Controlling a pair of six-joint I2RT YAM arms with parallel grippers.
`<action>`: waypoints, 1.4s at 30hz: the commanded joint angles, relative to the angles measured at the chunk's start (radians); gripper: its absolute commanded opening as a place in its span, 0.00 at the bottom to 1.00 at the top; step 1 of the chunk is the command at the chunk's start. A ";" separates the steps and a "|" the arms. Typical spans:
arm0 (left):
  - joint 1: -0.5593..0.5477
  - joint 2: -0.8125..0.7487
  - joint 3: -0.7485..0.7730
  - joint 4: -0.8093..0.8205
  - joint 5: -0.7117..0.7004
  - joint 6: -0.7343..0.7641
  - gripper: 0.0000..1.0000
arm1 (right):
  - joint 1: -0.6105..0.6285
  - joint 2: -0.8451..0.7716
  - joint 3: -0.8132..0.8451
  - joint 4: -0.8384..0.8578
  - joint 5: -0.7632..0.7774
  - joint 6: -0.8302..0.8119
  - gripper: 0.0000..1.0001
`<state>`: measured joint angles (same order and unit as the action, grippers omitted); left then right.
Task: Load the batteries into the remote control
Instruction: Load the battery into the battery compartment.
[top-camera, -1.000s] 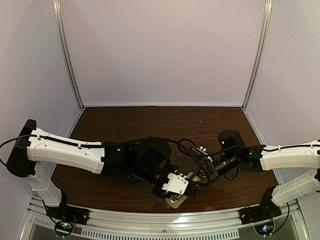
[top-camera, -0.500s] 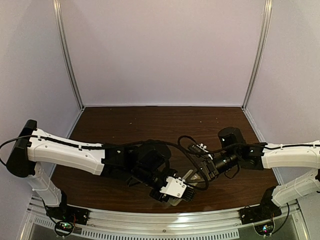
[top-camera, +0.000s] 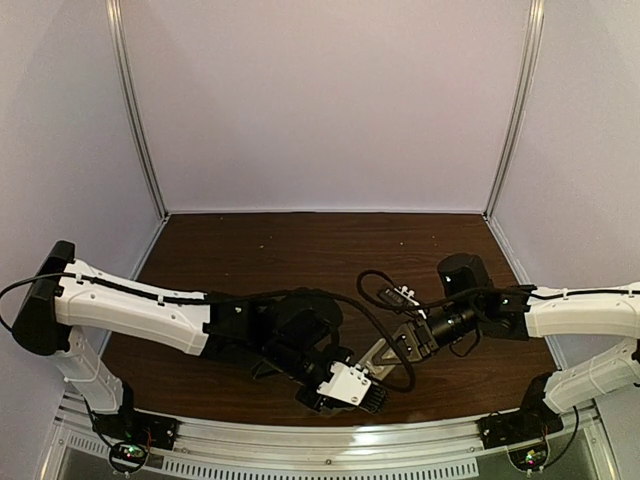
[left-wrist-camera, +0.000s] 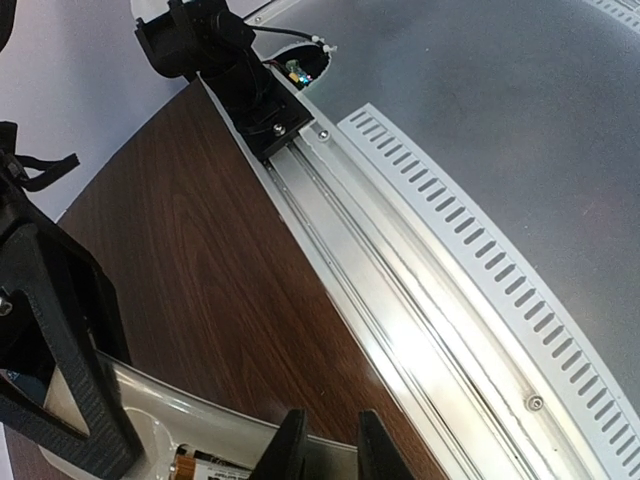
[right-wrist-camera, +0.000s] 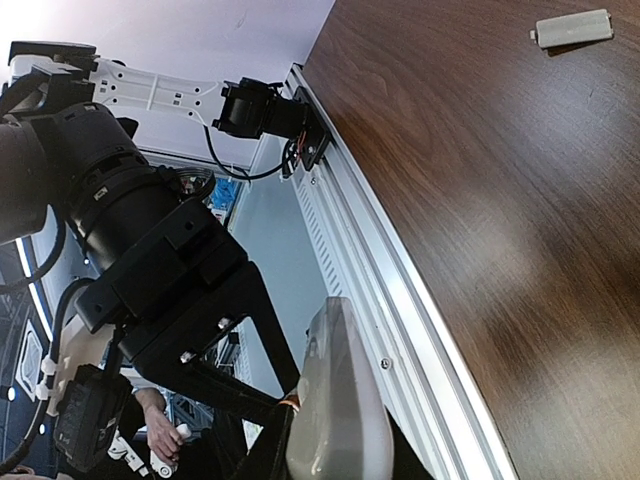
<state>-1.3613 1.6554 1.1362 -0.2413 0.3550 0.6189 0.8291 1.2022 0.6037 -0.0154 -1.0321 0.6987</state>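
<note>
Pale lilac walls (top-camera: 320, 100) close in a dark table (top-camera: 260, 245) of slick wood-grain veneer, with a bright, slotted aluminium rail (left-wrist-camera: 400, 290) along its near edge. Above the table, close to the middle of that edge, the right gripper (top-camera: 398, 345) is pinched on the remote control (right-wrist-camera: 335, 400), which it holds tilted and clear of the surface. Just beside it, the left gripper (left-wrist-camera: 331, 420) has its black fingers (left-wrist-camera: 295, 445) slightly parted, with nothing between them. The main danger, as I judge it, lies in the remote's shell. It is smooth, glossy, rounded white plastic, so a push from the left arm could twist it in the ribbed black grip or slide it out onto hard metal. A small flat grey lid-like piece (right-wrist-camera: 573, 28), rectangular and matte, lies on the table well apart from both grippers; which edge it is nearest I cannot tell. One battery (left-wrist-camera: 215, 466), a slim gold cylinder with dark print, lies in the open bay. If it is not fully seated, the tilt could let it roll out, and so round a thing would run off the veneer. The second battery is not visible.
</note>
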 joint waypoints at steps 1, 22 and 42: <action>-0.017 -0.030 0.044 -0.015 -0.054 0.007 0.20 | 0.005 0.014 0.023 -0.027 -0.016 -0.036 0.00; 0.018 -0.056 0.015 0.048 -0.098 0.017 0.22 | 0.040 0.014 0.042 -0.047 -0.007 -0.043 0.00; 0.019 -0.004 0.039 -0.011 -0.069 0.016 0.12 | 0.053 0.014 0.056 -0.057 -0.001 -0.052 0.00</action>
<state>-1.3479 1.6314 1.1542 -0.2310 0.2768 0.6300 0.8711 1.2240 0.6258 -0.0879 -1.0241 0.6586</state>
